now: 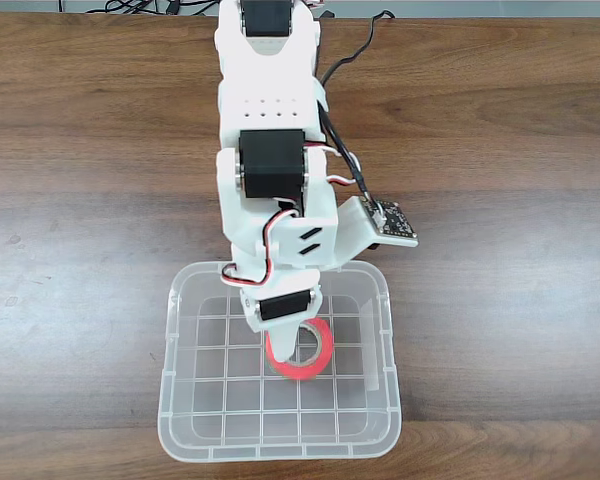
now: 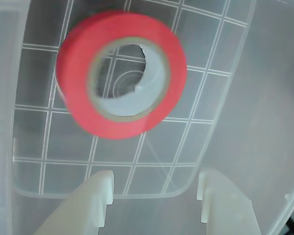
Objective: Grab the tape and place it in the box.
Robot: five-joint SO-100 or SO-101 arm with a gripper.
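Note:
The red-orange tape (image 1: 321, 351) is inside the clear box (image 1: 277, 449), near its middle, tilted and partly hidden under the gripper in the fixed view. The wrist view shows the tape (image 2: 174, 73) blurred, with its grey-white core ring facing the camera, above the box's grid-patterned bottom (image 2: 157, 152). My gripper (image 2: 154, 183) is open, its two white fingers spread at the lower edge of the wrist view with nothing between them. In the fixed view the gripper (image 1: 286, 338) hangs over the box interior, just above the tape.
The box stands at the front edge of a brown wooden table (image 1: 80, 200). The white arm (image 1: 270, 120) reaches from the back toward the box, with a small camera board (image 1: 392, 222) on the right in the fixed view. Cables lie at the back edge.

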